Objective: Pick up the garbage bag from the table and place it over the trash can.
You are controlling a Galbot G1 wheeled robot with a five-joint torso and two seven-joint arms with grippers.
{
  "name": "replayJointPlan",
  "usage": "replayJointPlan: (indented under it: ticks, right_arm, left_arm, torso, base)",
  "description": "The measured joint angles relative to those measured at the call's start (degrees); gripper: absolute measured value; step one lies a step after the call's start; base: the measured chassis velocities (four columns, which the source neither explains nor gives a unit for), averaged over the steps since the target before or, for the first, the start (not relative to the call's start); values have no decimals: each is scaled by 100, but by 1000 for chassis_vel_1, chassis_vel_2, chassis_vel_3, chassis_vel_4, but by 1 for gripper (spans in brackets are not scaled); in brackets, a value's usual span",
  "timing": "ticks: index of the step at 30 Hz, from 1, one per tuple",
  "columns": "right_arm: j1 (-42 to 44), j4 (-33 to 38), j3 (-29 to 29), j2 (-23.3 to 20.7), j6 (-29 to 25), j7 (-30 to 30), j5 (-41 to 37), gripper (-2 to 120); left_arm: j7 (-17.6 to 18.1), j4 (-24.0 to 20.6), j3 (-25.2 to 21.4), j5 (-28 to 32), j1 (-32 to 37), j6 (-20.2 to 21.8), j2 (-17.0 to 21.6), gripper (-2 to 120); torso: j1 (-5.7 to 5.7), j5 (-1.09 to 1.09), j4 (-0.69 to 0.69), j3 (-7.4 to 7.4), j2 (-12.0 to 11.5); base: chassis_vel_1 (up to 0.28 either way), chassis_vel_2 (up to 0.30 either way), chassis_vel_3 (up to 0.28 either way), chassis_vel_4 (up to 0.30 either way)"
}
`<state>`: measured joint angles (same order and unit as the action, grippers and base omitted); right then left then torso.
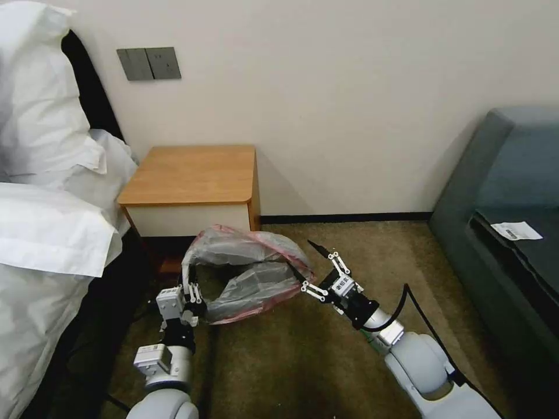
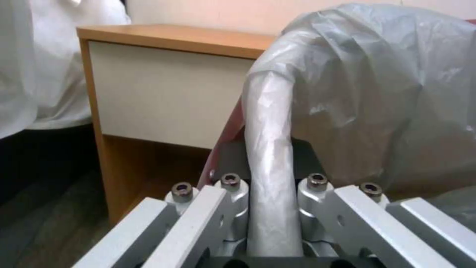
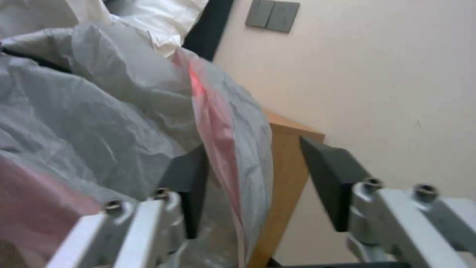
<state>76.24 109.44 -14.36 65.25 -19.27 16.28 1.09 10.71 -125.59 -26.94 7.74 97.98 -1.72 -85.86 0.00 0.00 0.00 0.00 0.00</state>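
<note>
A brown carpet (image 1: 349, 256) is laid up to a cream wall, and the table (image 1: 192, 174) is set against that wall, between white pillows (image 1: 41, 174) on the left and a dark sofa (image 1: 501, 192) on the right. The garbage bag (image 1: 250, 273) is held up in front of the table, near the robot, its mouth stretched open between the two arms (the pinkish rim is seen along its edges). The left gripper (image 1: 187, 285) is clamped on a twisted strand of the bag's left side. The right gripper (image 1: 308, 265) is partly open at the bag's right edge, one finger (image 3: 186, 178) lying against the plastic.
</note>
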Motion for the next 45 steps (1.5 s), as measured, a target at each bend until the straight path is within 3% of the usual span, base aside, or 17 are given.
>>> replayJointPlan:
  ticks: [3,16,21,23,26,45]
  right_arm:
    - [-51,-46,46,10,40,0,-17,33]
    - [-165,19,124,4,127,5,-48,30]
    - [-138,25,63,-36,124,11,-72,15]
    - [-115,19,46,-38,116,12,-87,4]
    - [-105,0,44,-34,110,11,-100,0]
    - [-359,-115,-162,-269,170,-2,-421,0]
  left_arm:
    - [-5,-12,8,-60,61,-42,-5,8]
    - [-52,55,17,-173,113,-113,-23,8]
    - [-70,55,19,-193,126,-127,-21,8]
    - [-72,26,24,-194,129,-131,-22,8]
    - [-72,-9,25,-194,146,-140,-18,8]
    - [-244,-314,55,-249,391,-326,46,8]
  torso:
    - [0,0,0,0,0]
    - [0,0,0,0,0]
    - [0,0,0,0,0]
    - [0,0,0,0,0]
    - [0,0,0,0,0]
    - [0,0,0,0,0]
  base:
    - [0,0,0,0]
    - [0,0,0,0]
    - [0,0,0,0]
    - [0,0,0,0]
    - [0,0,0,0]
    - [0,0,0,0]
